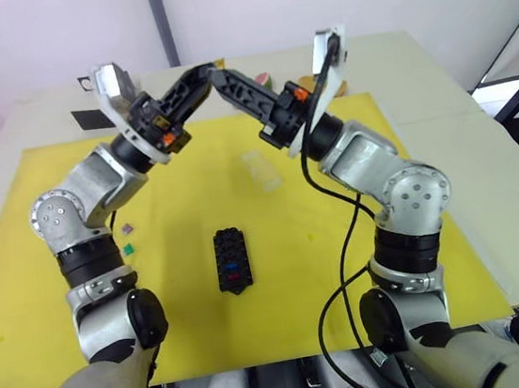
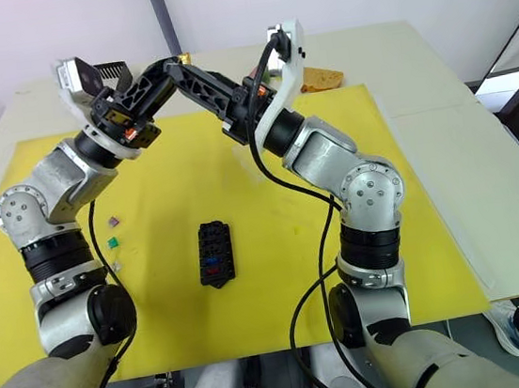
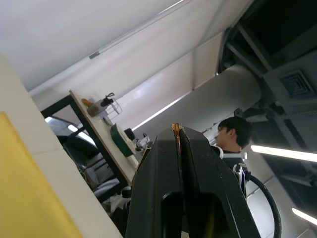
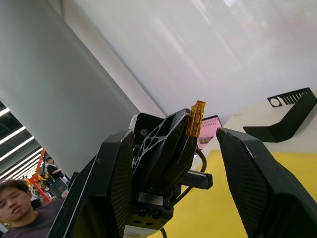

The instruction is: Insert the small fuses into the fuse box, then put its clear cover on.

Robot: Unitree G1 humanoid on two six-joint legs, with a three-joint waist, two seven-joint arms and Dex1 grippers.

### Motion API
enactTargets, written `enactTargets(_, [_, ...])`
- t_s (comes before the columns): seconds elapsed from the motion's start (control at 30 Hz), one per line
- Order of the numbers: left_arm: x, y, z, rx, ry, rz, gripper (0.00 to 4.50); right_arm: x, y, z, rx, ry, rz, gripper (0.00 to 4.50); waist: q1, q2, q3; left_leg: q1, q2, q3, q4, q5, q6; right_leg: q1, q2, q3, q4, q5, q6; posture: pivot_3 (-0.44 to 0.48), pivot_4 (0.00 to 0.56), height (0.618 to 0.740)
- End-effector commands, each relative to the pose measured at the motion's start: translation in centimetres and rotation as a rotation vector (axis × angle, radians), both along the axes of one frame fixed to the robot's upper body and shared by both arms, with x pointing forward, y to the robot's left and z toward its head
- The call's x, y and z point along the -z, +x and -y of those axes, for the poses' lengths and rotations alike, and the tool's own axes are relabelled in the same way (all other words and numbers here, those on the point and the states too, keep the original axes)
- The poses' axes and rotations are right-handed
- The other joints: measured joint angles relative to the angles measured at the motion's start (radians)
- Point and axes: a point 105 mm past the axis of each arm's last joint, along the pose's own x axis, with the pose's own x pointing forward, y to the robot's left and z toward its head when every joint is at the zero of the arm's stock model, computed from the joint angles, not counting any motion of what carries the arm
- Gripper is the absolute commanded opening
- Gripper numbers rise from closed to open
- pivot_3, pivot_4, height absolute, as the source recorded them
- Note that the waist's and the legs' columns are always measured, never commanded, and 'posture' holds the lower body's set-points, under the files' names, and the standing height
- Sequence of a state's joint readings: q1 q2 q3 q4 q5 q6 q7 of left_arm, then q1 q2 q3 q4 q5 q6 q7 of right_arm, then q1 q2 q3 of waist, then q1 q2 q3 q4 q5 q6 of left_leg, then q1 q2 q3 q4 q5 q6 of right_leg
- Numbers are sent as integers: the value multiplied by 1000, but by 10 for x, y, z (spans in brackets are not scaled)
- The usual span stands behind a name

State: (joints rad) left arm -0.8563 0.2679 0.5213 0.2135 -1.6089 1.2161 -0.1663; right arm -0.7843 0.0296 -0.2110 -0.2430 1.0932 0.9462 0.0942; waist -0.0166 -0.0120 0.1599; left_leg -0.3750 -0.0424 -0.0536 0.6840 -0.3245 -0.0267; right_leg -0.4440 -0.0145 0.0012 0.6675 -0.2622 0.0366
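Both arms are raised over the yellow mat (image 1: pixel 55 304), their tips meeting in the air. My left gripper (image 3: pixel 179 133) is shut on a small amber-brown fuse (image 4: pixel 197 119) that sticks out of its tips. My right gripper (image 4: pixel 174 135) is open, one finger on each side of the left gripper's tip and the fuse, without touching them. The black fuse box (image 1: pixel 233 260) lies on the mat below, with a blue and a red fuse in its slots. The clear cover (image 1: pixel 261 170) lies farther back on the mat. Loose small fuses (image 1: pixel 129 251) lie to the left of the box.
A black bracket (image 4: pixel 287 111) lies at the table's back left corner, off the mat. A tan object (image 2: pixel 319 78) sits at the back edge. A person (image 3: pixel 233 136) stands to the right of the table. Black cables hang from my right arm (image 1: pixel 336 241).
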Motion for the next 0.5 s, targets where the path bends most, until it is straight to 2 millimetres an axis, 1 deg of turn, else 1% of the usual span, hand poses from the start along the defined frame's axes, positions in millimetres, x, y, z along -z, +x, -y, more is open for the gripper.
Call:
enactTargets(0.03, [-15,-7,-1,4,-15,58,0,-13,-5,0,-15,39,37,2793,0,0,0,0,0,0,0,0,0,0,0,0,0,0,0,0,150,740])
enactTargets(0.1, [-16,-7,-1,3,-17,57,0,-14,-5,0,-16,43,36,2793,0,0,0,0,0,0,0,0,0,0,0,0,0,0,0,0,150,740])
enactTargets(0.2, [-18,-8,0,8,-17,58,0,-16,-4,1,-15,55,40,1967,0,0,0,0,0,0,0,0,0,0,0,0,0,0,0,0,150,740])
enactTargets(0.27, [-19,-8,1,9,-17,58,0,-18,-5,2,-16,65,46,1092,0,0,0,0,0,0,0,0,0,0,0,0,0,0,0,0,150,740])
enactTargets(0.5, [-17,-10,3,13,-14,55,0,-21,-5,5,-13,81,41,1092,0,0,0,0,0,0,0,0,0,0,0,0,0,0,0,0,150,740])
